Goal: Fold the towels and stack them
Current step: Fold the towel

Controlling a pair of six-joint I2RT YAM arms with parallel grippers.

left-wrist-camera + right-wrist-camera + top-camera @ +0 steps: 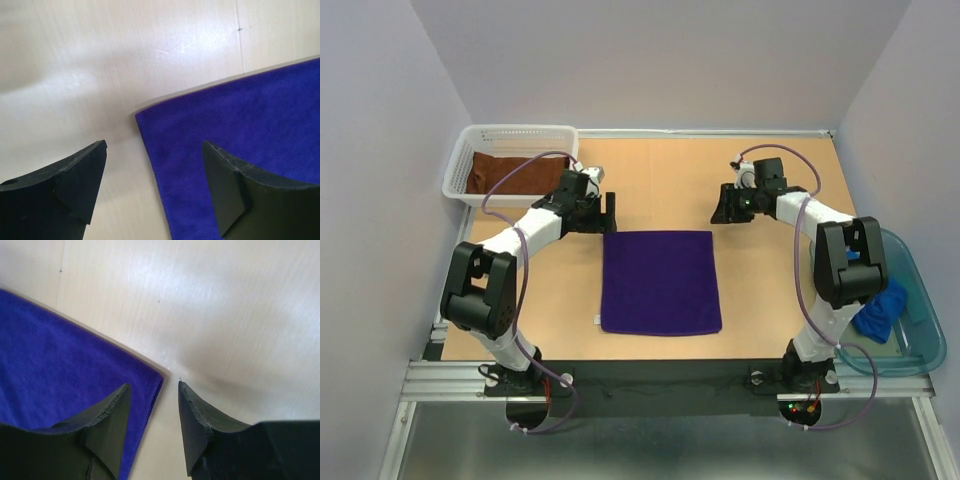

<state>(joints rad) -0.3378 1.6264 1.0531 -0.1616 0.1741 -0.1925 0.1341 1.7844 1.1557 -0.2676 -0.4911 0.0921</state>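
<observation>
While the purple towel [660, 280] lies spread flat in the middle of the table [660, 170], its two far corners each sit under a waiting tool. The left gripper [610, 212] hangs just over the far-left corner with its jaws wide apart, clasping nothing; from its own wrist the corner shows between the fingers [82, 175]. The right gripper [725, 212] stands at the far-right corner, jaws parted less widely and also empty, straddling the towel's side edge.

The risk I see is a lopsided pinch: the right jaws sit barely over the hem, so closing could catch only a sliver of cloth, or none, and the fold would drag crooked. Coming down too shallow would let the pile slip free.

Off to the sides, the rust-brown towel [515, 172] rests in the white basket [520, 130], and the blue towel [880, 310] is heaped in the clear bin [930, 330].
</observation>
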